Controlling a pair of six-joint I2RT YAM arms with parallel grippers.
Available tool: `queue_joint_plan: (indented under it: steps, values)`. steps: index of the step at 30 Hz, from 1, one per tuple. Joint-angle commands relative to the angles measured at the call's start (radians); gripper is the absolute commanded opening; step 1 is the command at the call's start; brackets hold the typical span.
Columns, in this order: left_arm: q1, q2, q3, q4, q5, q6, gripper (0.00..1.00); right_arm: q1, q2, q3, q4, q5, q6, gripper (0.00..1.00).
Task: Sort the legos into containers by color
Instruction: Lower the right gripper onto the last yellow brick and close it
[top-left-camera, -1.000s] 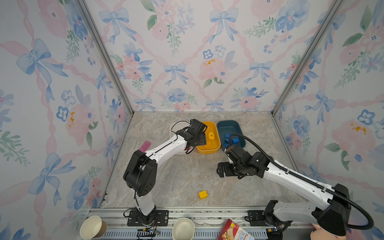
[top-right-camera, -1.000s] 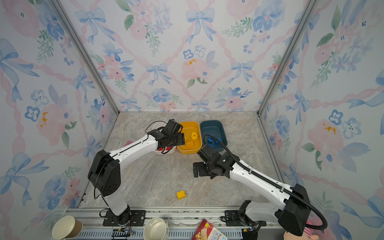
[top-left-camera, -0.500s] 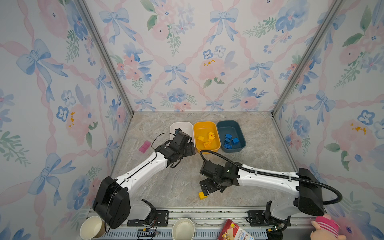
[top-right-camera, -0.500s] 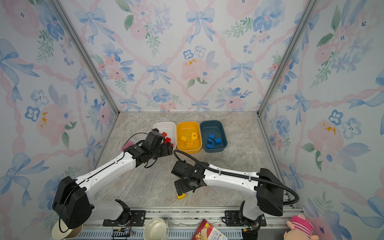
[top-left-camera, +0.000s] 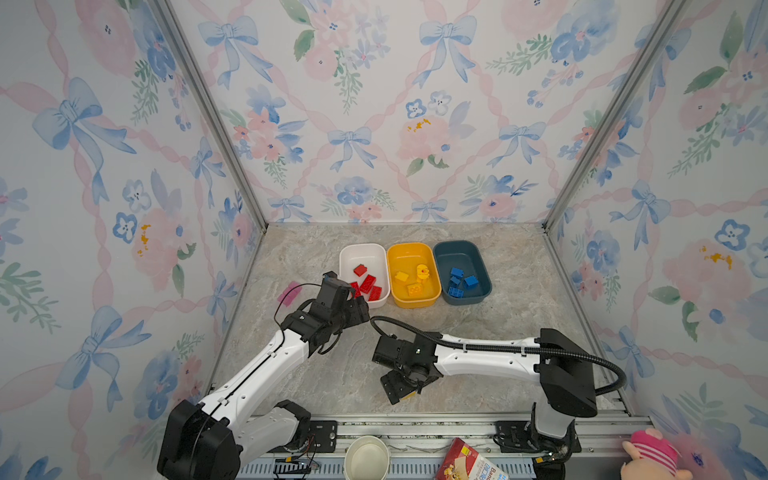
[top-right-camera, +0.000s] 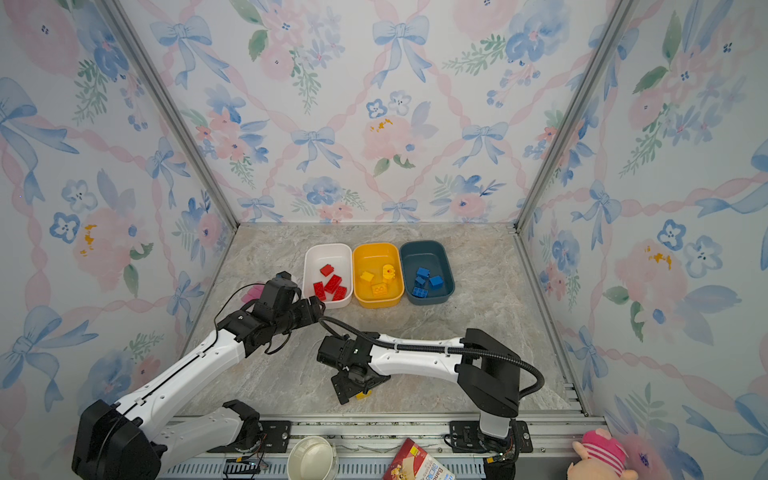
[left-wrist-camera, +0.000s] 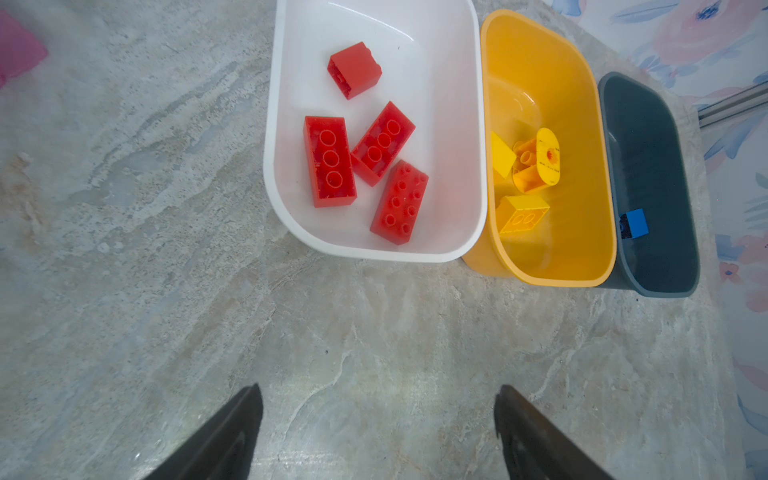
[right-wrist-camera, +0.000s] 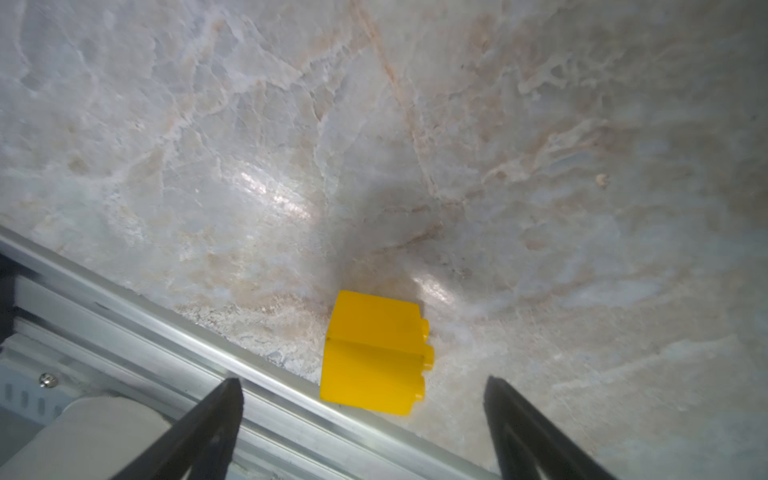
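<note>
In both top views the white tub (top-left-camera: 363, 252), yellow tub (top-left-camera: 411, 250) and teal tub (top-left-camera: 457, 248) stand side by side at the back of the tabletop (top-left-camera: 519, 332), and a packet (top-left-camera: 471, 465) out front bears print beginning "Bana". The left wrist view shows the left claw (left-wrist-camera: 378, 386) spread empty short of the white tub, with the long red bricks (left-wrist-camera: 330, 162) inside lying roughly lengthwise away from it. Only the right wrist view plainly shows the yellow brick (right-wrist-camera: 374, 353) on its side by the rail (right-wrist-camera: 166, 328), studs toward one finger, untouched between the parted fingers of the right claw (right-wrist-camera: 362, 379).
</note>
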Motion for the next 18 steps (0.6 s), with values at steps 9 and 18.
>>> queue_joint_plan:
  steps: [9,18]
  values:
    - [0.036,-0.043,-0.036,-0.002,0.042,0.010,0.90,-0.001,0.081,0.036,-0.044,-0.045,0.002,0.81]
    - [0.047,-0.060,-0.042,-0.003,0.043,0.010,0.91,-0.030,0.101,0.013,-0.021,-0.029,-0.001,0.69]
